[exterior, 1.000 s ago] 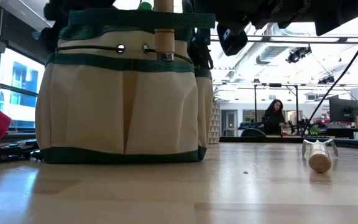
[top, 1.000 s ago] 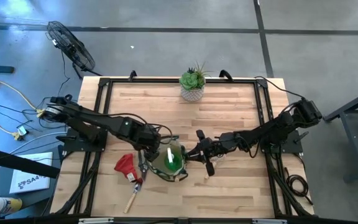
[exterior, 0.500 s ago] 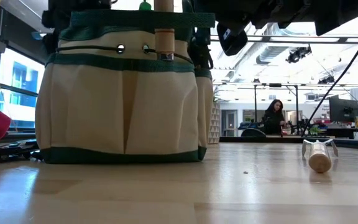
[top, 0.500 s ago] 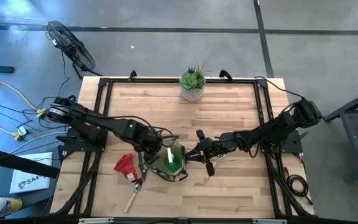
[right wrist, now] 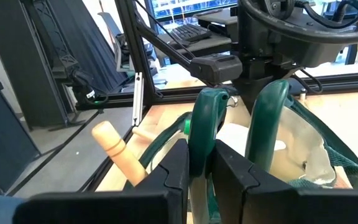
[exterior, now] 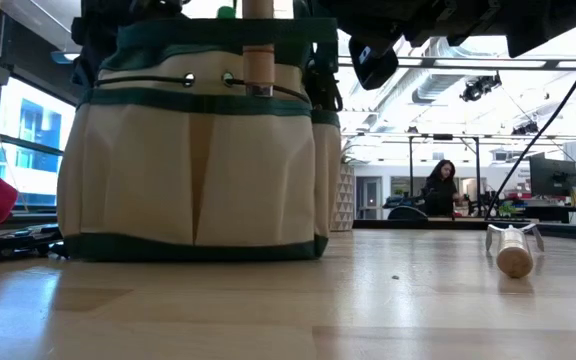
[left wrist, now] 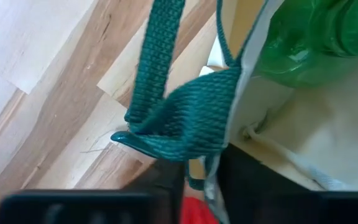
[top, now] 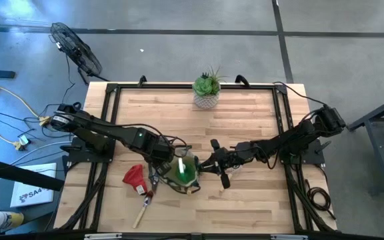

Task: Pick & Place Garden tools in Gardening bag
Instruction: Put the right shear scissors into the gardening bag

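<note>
The gardening bag (top: 182, 172) stands upright on its base at the table's middle, with a green spray bottle (top: 184, 171) inside it and a wooden handle (exterior: 258, 50) sticking up out of an outer pocket. My left gripper (left wrist: 201, 180) is closing on the bag's left rim. My right gripper (right wrist: 197, 168) is shut on a loop handle at the bag's right side. A red glove (top: 134, 177), dark shears (top: 153, 181) and a wooden-handled tool (top: 142, 212) lie left of and nearer than the bag. My left gripper has the bag's dark green rim (left wrist: 191, 134) between its two fingers, just where a loop handle (left wrist: 157, 56) is sewn on. The rim fabric is bunched up at the fingertips. The bag's base stays on the table. My right gripper pinches one strand of the green loop handle (right wrist: 201, 124) between its two fingers, coming from the table's right side. The handle stands up from the bag's rim, and the bag rests on the table.
A succulent in a white pot (top: 207, 92) stands at the far edge. A wooden-handled fork (exterior: 513, 250) lies on the table right of the bag, under my right arm. A fan (top: 79, 50) stands off the table's far left corner. A person (exterior: 443, 190) sits far behind.
My left gripper has nearly closed on the bag's left rim. The bag's top, with the wooden handle in its pocket, has leaned a little toward the table's left, while its base has stayed where it was.
</note>
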`<state>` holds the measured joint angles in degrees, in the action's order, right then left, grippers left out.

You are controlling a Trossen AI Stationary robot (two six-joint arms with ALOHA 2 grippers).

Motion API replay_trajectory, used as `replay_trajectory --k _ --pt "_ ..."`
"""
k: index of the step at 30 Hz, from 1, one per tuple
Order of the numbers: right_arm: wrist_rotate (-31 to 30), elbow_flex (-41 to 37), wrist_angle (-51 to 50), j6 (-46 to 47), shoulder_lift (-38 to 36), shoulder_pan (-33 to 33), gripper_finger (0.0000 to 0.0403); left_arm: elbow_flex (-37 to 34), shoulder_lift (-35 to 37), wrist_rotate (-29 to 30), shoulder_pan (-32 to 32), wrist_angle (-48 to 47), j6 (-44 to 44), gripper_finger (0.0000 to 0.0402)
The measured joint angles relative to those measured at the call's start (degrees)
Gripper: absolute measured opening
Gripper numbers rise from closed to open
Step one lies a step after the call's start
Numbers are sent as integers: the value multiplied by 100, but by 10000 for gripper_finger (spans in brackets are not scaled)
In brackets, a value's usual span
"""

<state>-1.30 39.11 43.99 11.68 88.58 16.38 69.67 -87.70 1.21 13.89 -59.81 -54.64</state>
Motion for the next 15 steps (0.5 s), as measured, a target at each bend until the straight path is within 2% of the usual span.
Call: replay_trajectory --k 2,4,8,15 --pt "-15 0 9 -44 0 0 36 0 0 66 0 2 2 28" --pt "-21 0 65 -81 0 0 36 0 0 173 0 30 44 9" --pt "-22 0 86 -91 0 0 36 0 0 315 2 137 46 15" --pt "-22 0 85 -91 0 0 36 0 0 -21 -2 177 191 22"
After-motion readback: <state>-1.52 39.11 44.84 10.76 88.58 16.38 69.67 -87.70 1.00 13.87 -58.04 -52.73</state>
